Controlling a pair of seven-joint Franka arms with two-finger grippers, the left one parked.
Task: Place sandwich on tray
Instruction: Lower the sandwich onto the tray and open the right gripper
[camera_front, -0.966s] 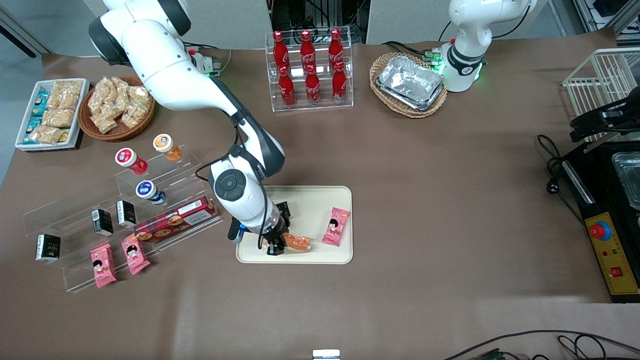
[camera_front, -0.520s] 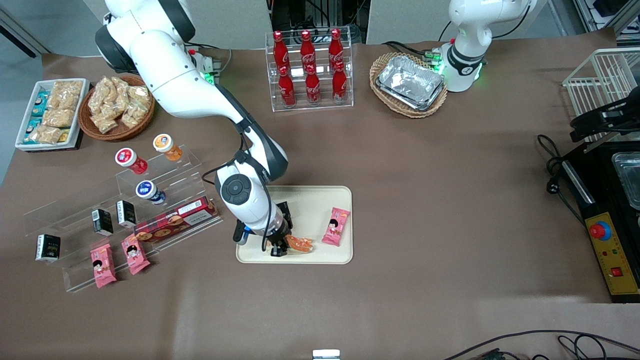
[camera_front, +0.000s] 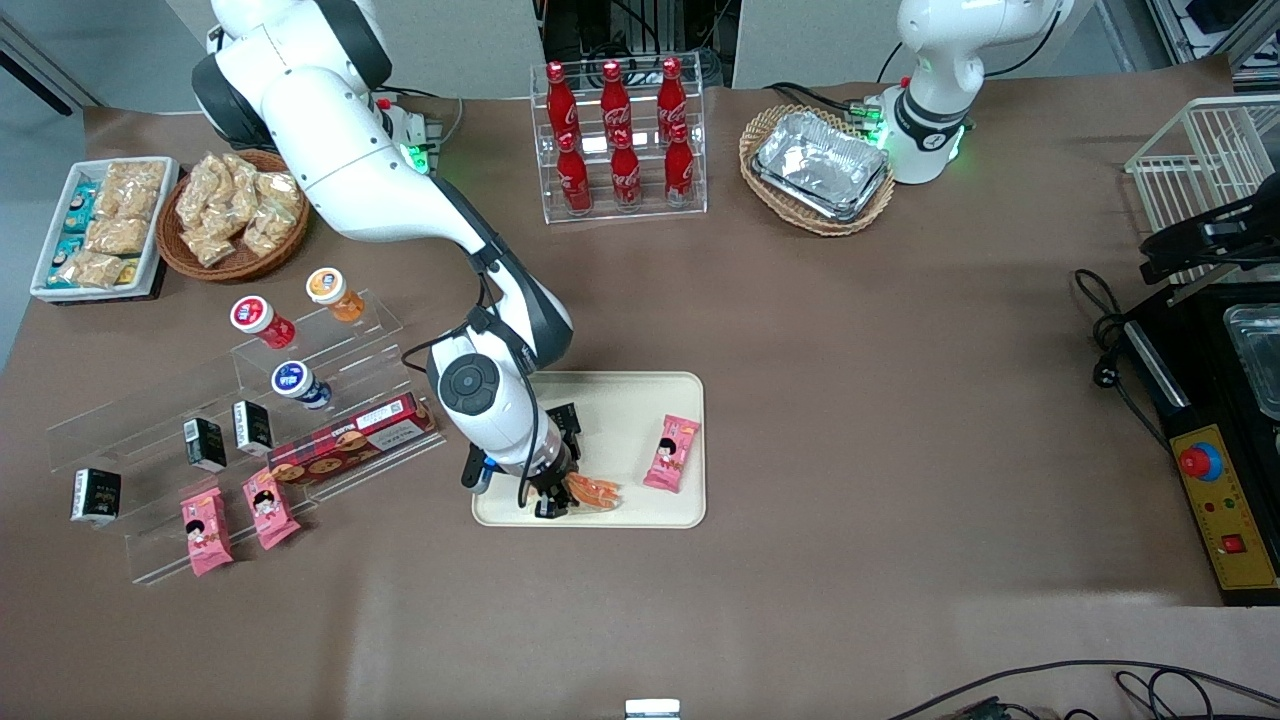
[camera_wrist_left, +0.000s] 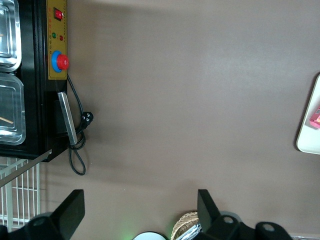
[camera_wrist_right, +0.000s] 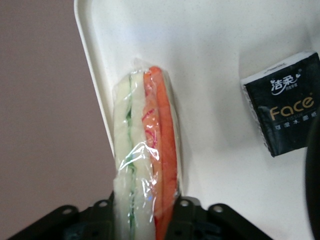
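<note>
Right wrist view is showing the gripper (camera_wrist_right: 145, 212) releasing the sandwich (camera_wrist_right: 146, 150) just inside the tray (camera_wrist_right: 210, 60) rim, so it's worth nudging toward tray centre after letting go.

The clearest lettering is on a black tissue packet (camera_wrist_right: 285, 117) lying on the tray (camera_wrist_right: 210, 60): "Face" in gold letters, with the white Chinese characters "洁柔" above it and a line of smaller print under it that cannot be read. The packet lies near the gripper (camera_wrist_right: 142, 210), which is letting go of the sandwich (camera_wrist_right: 145, 130). Farther from the front camera, the red bottles (camera_front: 615, 135) carry the white Coca-Cola script. The lettering on the red biscuit box (camera_front: 350, 440) cannot be made out.
</note>
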